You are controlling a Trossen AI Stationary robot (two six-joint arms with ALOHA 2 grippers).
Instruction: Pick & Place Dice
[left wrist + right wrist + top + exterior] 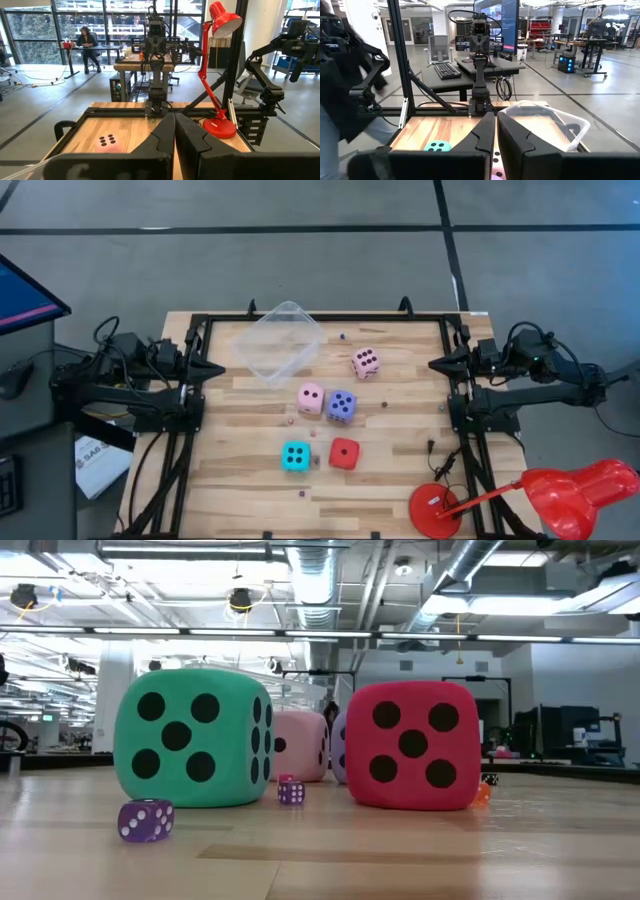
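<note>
The dice lie apart on the wooden table [400,470]. One pale pink die [365,362] is toward the far side. A second pink die [311,397] sits beside the violet-blue die [341,405] in the middle. The cyan die [295,456] and the red die [344,453] are nearer the front, and each rests flat on one face. My left gripper [215,368] hovers shut over the table's left edge, pointing level. My right gripper [437,365] hovers shut over the right edge, also level. Both are far from every die.
A clear plastic tub [282,340] stands at the far left of the table. A red desk lamp [440,508] stands on the near right corner. Tiny purple dice [146,820] and other small bits lie scattered on the wood. A person [340,75] moves beside the table.
</note>
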